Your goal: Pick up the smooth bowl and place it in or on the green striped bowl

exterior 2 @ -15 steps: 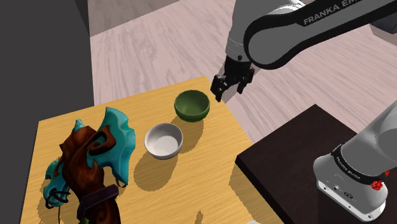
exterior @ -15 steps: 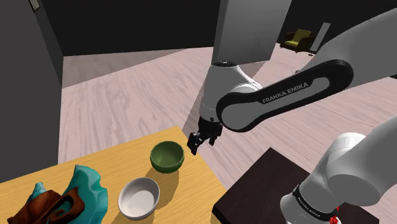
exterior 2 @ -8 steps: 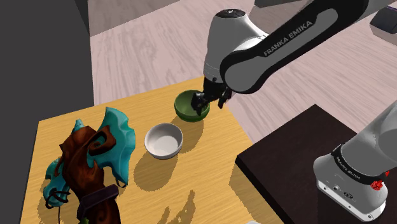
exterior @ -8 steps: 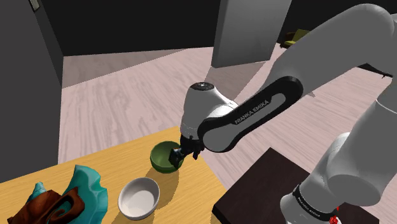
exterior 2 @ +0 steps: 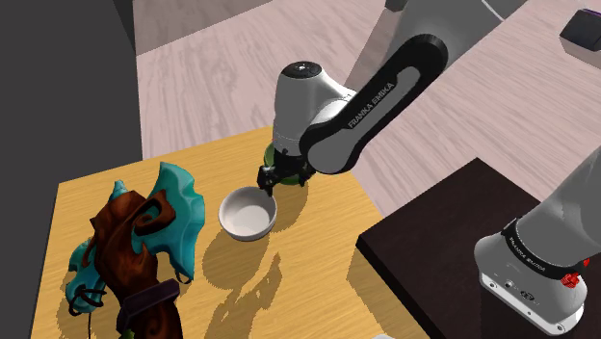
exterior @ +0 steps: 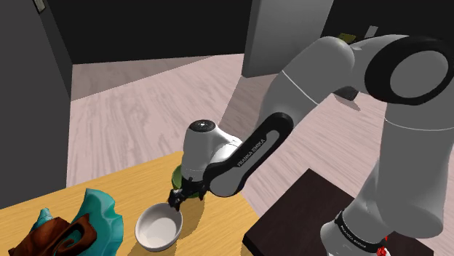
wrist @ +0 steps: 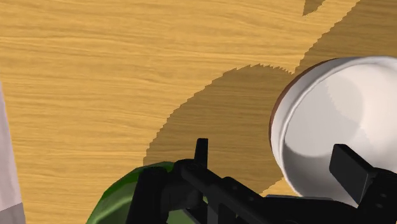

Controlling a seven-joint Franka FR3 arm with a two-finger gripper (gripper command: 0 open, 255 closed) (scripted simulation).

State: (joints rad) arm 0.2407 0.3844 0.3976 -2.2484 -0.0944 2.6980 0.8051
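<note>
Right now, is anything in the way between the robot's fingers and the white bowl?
No, nothing visible. The open fingers sit either side of the white bowl's rim, and only bare wooden table lies between it and the green bowl beside it.

White capital letters reading "FRANKA EMIKA" run lengthwise along the black panel of the robot arm's forearm (exterior: 244, 154) in the shoulder view. The same brand name is on the forearm (exterior 2: 371, 96) in the second exterior view. A black band (exterior: 355, 234) around the arm's base carries small white lettering, too small to read.
</note>
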